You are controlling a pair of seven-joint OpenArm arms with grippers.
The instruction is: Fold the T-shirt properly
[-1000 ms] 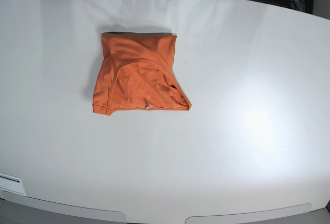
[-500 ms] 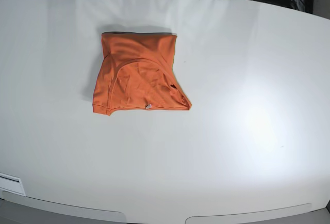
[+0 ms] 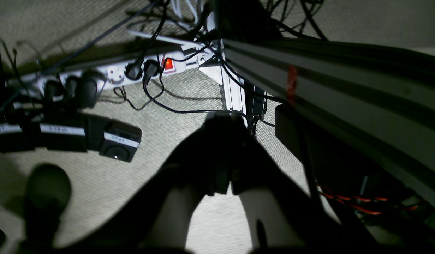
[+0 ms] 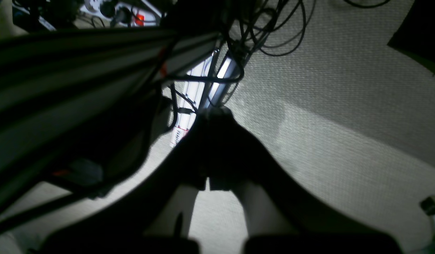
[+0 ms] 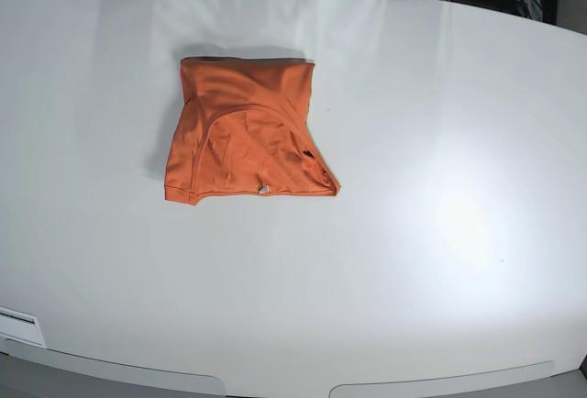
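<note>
The orange T-shirt [image 5: 243,137] lies folded into a rough square on the white table [image 5: 413,251], left of centre toward the far side. Its collar curve faces up and a few wrinkles show at its near right corner. Neither gripper shows in the base view. In the left wrist view my left gripper [image 3: 222,121] is a dark silhouette with its fingertips together, hanging over the floor and empty. In the right wrist view my right gripper [image 4: 215,116] looks the same, fingertips together and empty, off the table. The shirt is out of both wrist views.
Both wrist views look down at grey carpet. A white power strip [image 3: 111,72] with plugs and a red switch, black adapters [image 3: 120,141], cables and metal frame rails [image 3: 330,91] lie beside the left gripper. Cables [image 4: 267,31] and rails lie near the right gripper.
The shirt has not moved. Only small dark shapes beyond the table's far edge have shifted.
</note>
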